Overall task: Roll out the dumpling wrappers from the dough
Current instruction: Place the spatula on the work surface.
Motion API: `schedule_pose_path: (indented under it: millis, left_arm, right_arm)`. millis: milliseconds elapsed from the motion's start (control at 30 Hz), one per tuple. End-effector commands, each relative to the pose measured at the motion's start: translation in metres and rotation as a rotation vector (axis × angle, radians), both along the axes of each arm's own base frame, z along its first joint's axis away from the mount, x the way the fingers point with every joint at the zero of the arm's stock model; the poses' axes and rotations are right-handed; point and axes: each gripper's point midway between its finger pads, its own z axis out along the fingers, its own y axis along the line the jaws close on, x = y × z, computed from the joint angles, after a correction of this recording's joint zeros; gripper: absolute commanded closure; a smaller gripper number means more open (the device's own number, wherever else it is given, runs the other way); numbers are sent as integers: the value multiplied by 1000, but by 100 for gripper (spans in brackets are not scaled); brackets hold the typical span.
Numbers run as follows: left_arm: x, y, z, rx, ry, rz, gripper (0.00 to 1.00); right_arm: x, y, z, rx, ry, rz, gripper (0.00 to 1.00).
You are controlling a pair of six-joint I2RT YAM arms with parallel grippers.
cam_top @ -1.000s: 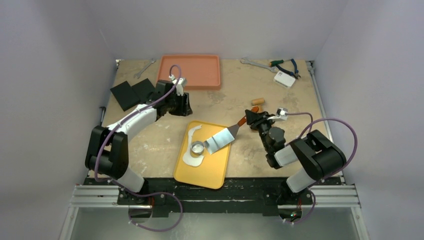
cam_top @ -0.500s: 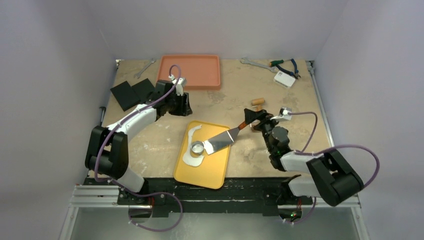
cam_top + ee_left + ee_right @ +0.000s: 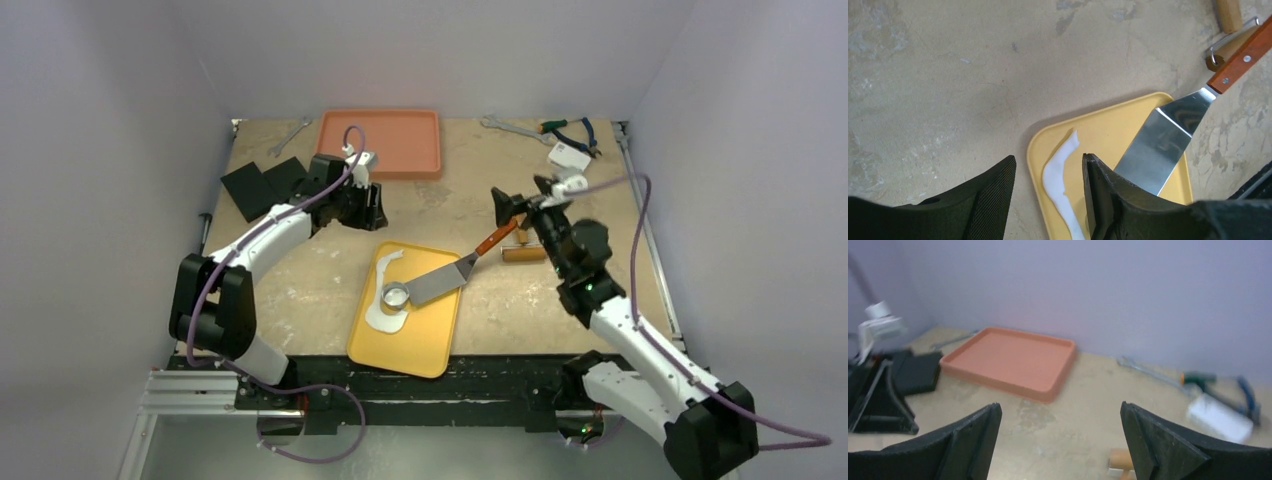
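A yellow tray holds a ragged white dough sheet with a small metal ring cutter standing on it. No dumpling wrappers show; what lies inside the ring is hidden. A spatula's blade rests on the tray, and its wooden handle points back right, with nothing holding it. My right gripper hangs open above and behind the handle's end, empty. My left gripper hovers behind the tray, jaws apart and empty. Below it show the dough and the blade.
A small wooden roller lies right of the spatula handle. An orange tray sits at the back, with black pads to its left. A wrench, pliers and a white box lie at the back right.
My right gripper opened wide, let go of the spatula handle, and rose up and back. The spatula stays resting on the yellow tray. The left arm barely moved.
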Motion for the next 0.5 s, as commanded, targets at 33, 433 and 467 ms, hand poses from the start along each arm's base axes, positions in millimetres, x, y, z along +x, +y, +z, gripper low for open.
schedule_pose_path:
  millis: [33, 433, 467]
  left_arm:
    - [3, -12, 41, -7, -90, -189, 47]
    - [-30, 4, 53, 104, -99, -496, 40]
    - [-31, 5, 55, 101, -103, -504, 40]
  right_arm:
    - [-12, 82, 45, -852, -197, 603, 1]
    - [-35, 66, -89, -1689, 245, 971, 1]
    - [-38, 64, -97, -1699, 267, 993, 1]
